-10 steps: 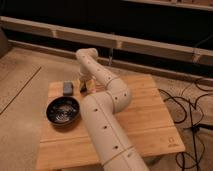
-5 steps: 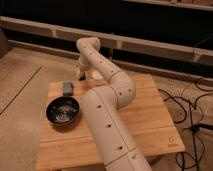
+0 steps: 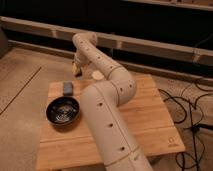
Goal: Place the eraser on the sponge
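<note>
The blue-grey sponge (image 3: 67, 88) lies flat near the far left corner of the wooden table (image 3: 150, 120). My white arm rises from the front edge, bends over the table's middle and reaches back to the left. The gripper (image 3: 77, 67) hangs from the wrist above the table's far edge, just behind and right of the sponge and higher than it. A small orange-tan patch shows at the gripper. The eraser is hidden; I cannot tell if it is in the gripper.
A black bowl (image 3: 63, 110) stands in front of the sponge on the left side. A pale round object (image 3: 97, 75) peeks out behind the arm at the far edge. Cables (image 3: 196, 117) trail on the floor to the right. A low wall runs behind.
The wrist and gripper have risen from near the table surface and swung back and slightly left, ending higher above the far edge. Sponge and bowl have not moved.
</note>
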`<state>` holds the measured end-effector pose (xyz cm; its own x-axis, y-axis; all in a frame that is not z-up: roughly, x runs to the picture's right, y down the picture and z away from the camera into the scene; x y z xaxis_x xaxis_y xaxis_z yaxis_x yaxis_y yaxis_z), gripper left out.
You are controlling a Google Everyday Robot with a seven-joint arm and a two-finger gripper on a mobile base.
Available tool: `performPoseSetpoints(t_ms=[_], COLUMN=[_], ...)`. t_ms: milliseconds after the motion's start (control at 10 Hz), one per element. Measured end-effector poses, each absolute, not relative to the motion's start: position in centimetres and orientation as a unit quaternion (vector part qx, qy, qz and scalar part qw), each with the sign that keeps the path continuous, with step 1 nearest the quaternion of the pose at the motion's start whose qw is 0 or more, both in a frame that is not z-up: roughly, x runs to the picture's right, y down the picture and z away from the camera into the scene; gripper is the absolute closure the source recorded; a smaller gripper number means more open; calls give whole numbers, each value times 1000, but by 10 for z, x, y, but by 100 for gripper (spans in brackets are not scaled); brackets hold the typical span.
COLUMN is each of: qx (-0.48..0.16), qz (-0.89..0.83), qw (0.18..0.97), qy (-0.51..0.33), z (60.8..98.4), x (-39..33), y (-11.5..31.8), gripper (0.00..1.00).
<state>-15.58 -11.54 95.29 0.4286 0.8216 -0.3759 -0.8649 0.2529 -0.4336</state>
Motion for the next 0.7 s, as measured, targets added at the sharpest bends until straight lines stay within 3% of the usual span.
performPoseSetpoints(t_ms=[300, 700], qx=[-299, -335], qz=[486, 392], qw=[820, 853], qy=[42, 83], z=[952, 969], x=[-182, -226], y=[-106, -44], gripper=[100, 100])
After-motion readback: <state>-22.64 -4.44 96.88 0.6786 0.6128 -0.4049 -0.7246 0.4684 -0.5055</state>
